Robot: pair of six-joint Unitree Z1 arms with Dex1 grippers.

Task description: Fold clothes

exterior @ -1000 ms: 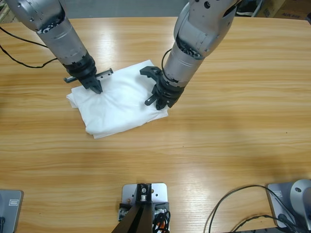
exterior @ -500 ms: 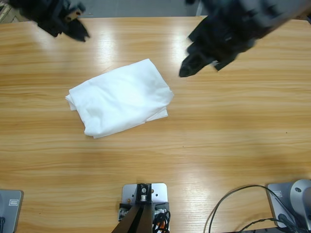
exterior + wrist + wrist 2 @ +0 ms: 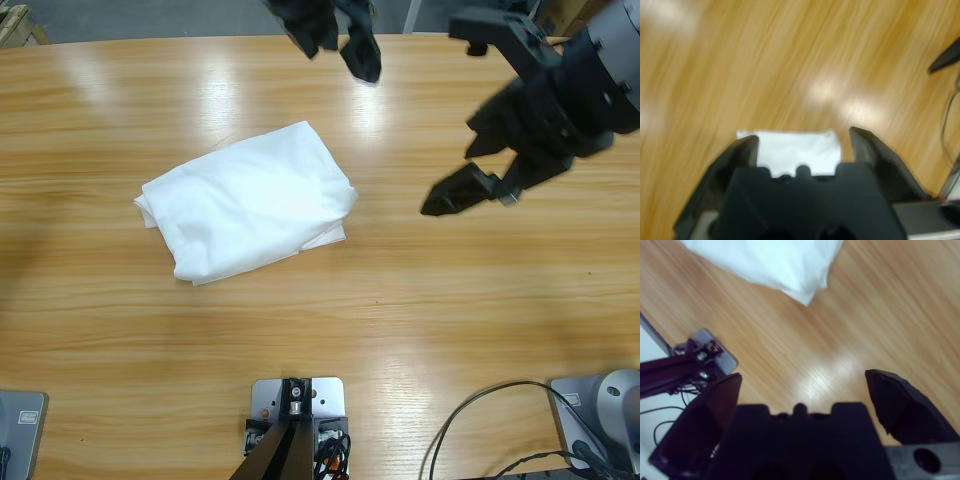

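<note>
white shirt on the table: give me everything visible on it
The white shirt is soft plain fabric, folded into a rough, wrinkled rectangle lying flat and askew on the wooden table, left of centre. Layered edges peek out at its left end and lower right corner. No lettering shows. Nothing touches it but the table; both end effectors are well clear.

I'm working in what looks like a robotics lab: a long wooden table (image 3: 300, 330), black cables (image 3: 470, 430) at lower right, cardboard boxes (image 3: 590, 20) at upper right.
</note>
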